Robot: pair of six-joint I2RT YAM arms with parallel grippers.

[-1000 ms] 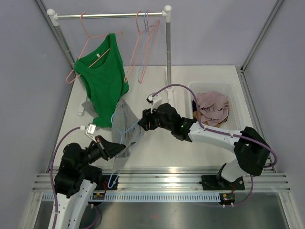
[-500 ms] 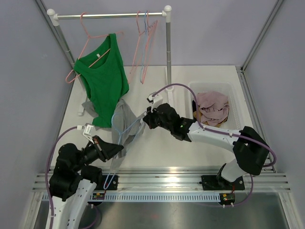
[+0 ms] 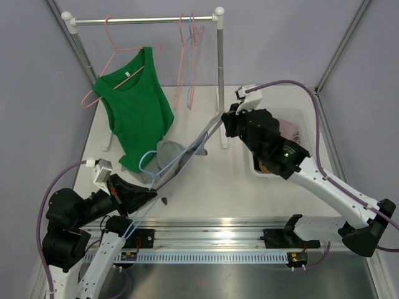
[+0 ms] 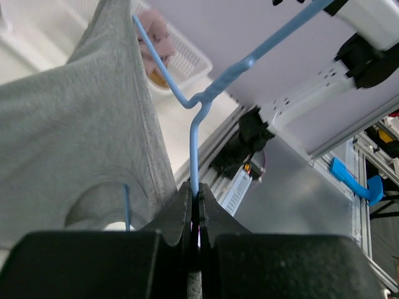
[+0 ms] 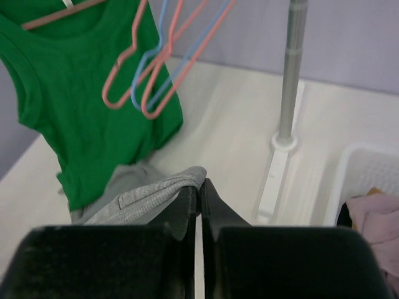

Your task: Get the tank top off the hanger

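Nearest the bases, the left claw (image 4: 195, 199) is clamped tight on the wire of the blue hanger (image 4: 194, 146), pinning it high over the surface (image 3: 206, 187). The grey tank top (image 3: 167, 154) runs from there, stretched in a taut band across to the right claw (image 3: 229, 124), which is pinched shut on the cloth's edge and raised high. It's halfway, I'd say: the left wrist view shows grey fabric draped against the hanger, with blue wire showing at an opening, so it isn't free yet. What's left is one more pull to slide that last loop off. Beyond, the white basket (image 3: 293, 113) waits on the right, and a green top (image 3: 137, 112) hangs on the rail (image 3: 143, 20).
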